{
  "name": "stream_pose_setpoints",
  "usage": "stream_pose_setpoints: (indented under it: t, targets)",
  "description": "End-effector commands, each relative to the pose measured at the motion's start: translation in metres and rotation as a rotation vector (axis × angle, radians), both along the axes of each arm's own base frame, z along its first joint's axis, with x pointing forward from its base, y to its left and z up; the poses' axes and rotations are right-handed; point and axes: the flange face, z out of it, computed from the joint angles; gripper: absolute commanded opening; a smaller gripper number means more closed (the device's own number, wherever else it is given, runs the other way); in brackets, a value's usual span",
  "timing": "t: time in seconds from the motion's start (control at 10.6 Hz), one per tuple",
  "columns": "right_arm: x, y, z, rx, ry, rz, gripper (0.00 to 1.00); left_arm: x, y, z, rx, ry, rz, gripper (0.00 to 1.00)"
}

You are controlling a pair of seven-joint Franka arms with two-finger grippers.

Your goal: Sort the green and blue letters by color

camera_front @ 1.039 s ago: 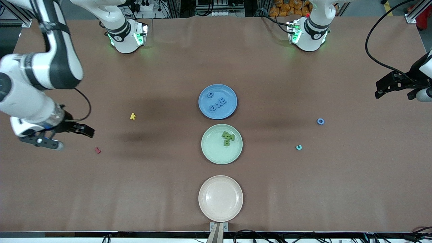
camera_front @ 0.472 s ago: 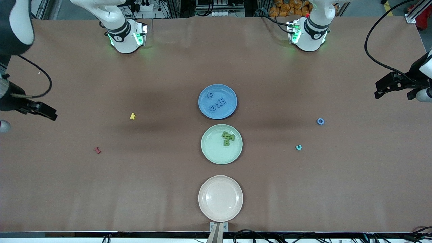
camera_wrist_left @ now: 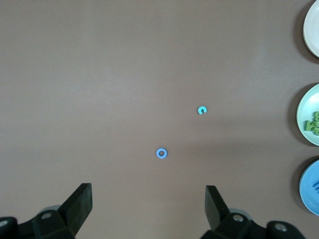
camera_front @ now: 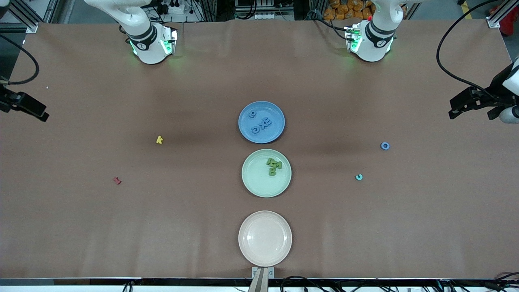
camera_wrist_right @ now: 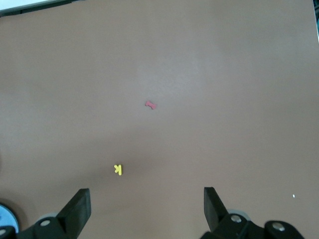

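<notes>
Three plates stood in a line down the middle of the table [camera_front: 365, 227]. The blue plate [camera_front: 248, 136] was farthest from the front camera, the green plate [camera_front: 259, 186] came next, and the pale plate [camera_front: 264, 238] was nearest. Blue letters [camera_front: 261, 123] lay on the blue plate, four in all. Green letters [camera_front: 273, 165] lay bunched on the green plate, at the side toward the blue plate.

A blue O [camera_front: 385, 146] lay on the bare table toward the left arm's end, well apart from the plates. A teal c [camera_front: 359, 177] lay near it, nearer the front camera. Toward the right arm's end lay a yellow k [camera_front: 159, 140] and, nearer the front camera, a small red letter [camera_front: 117, 181].

The left gripper [camera_wrist_left: 148, 206] hung over the left arm's end of the table, its fingers [camera_wrist_left: 79, 204] spread wide with nothing between them; its wrist view looked down on the O [camera_wrist_left: 161, 153] and the c [camera_wrist_left: 202, 110]. The right gripper [camera_wrist_right: 147, 204] hung over the right arm's end, its fingers [camera_wrist_right: 79, 205] likewise wide apart and holding nothing, with the k [camera_wrist_right: 118, 170] and the red letter [camera_wrist_right: 150, 105] on the table below it.
</notes>
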Motion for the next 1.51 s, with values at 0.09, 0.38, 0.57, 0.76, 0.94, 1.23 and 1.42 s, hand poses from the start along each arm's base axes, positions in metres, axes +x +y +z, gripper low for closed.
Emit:
stream_pose_setpoints:
  t: [0.09,0.38,0.57,0.76,0.94,1.23,1.42]
  targets:
    - [-0.011,-0.006,0.003,0.068,0.023,-0.011,1.0,0.0,-0.005,0.009,0.004,-0.02,0.018,1.0]
    - [-0.012,-0.005,0.002,0.069,0.027,-0.012,1.0,0.0,-0.004,0.009,0.004,-0.021,0.019,1.0]
    - [-0.011,-0.005,0.0,0.069,0.03,-0.01,1.0,-0.001,-0.004,0.01,0.006,-0.023,0.018,1.0]
    - [-0.009,-0.004,-0.003,0.068,0.033,-0.009,1.0,-0.002,-0.005,0.011,0.007,-0.02,0.016,1.0]
    - [-0.009,-0.005,-0.003,0.068,0.034,0.008,1.0,-0.005,-0.009,0.015,0.007,-0.02,0.009,1.0]
    - [-0.01,-0.007,-0.003,0.068,0.038,0.02,1.0,-0.009,-0.009,0.015,0.008,0.001,0.011,1.0]
    - [-0.009,-0.006,-0.003,0.068,0.038,0.022,1.0,-0.012,-0.009,0.022,0.009,0.014,0.01,1.0]
